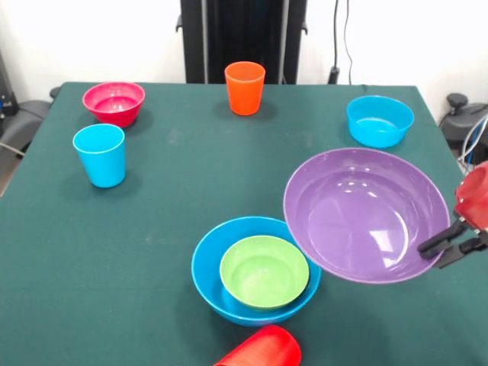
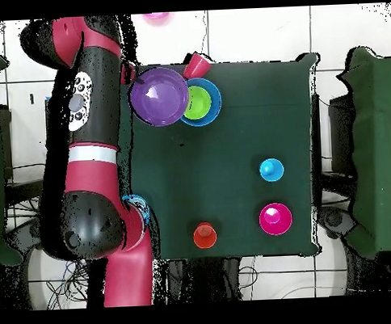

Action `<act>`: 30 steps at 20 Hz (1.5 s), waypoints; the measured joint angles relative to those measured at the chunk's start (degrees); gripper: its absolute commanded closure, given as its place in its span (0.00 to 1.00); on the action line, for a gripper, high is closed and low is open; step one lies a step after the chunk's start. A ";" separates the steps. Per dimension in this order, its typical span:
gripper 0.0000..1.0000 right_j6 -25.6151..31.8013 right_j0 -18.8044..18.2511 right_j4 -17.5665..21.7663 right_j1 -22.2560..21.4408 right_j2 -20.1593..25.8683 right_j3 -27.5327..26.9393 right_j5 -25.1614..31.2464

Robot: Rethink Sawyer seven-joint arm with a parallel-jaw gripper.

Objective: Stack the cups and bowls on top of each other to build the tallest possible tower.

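On the dark green cloth-covered table [image 1: 175, 198], going from left to right in the front view, a glossy light blue tumbler [image 1: 100, 155] with tapered sides stands upright near the left edge, and behind it sits a small round hot pink bowl [image 1: 114, 102], smooth and shiny. Further right, at the far side, an orange tumbler [image 1: 245, 88] stands upright, well apart from the rest. Near the front edge a wide blue bowl [image 1: 210, 263] holds a smaller lime green bowl [image 1: 264, 271] nested inside it, both rounded and glossy; just in front of them a red tumbler [image 1: 264, 350] lies on its side. To the right, the large purple bowl [image 1: 366, 215] is tilted with its shiny hollow facing the camera, its left rim overlapping the blue bowl's edge, lifted off the cloth. A second, smaller blue bowl [image 1: 380, 120] rests behind it. At the right edge the black-fingered gripper [image 1: 442, 250] is pinched onto the purple bowl's rim.
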State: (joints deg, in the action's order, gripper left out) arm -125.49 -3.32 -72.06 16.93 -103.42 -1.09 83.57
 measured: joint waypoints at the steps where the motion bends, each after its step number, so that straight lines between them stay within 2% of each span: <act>1: 1.00 0.00 -0.10 -0.71 0.26 -0.76 0.05 0.00; 7: 1.00 0.65 -1.56 -2.99 1.73 -3.75 0.24 -1.45; 19: 1.00 2.60 -5.51 -3.14 2.73 -4.30 0.75 -4.75; 30: 1.00 3.93 -6.11 -3.96 2.72 -4.99 1.50 -4.75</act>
State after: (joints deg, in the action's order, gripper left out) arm -121.56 -9.43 -76.02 19.65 -108.42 0.41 78.82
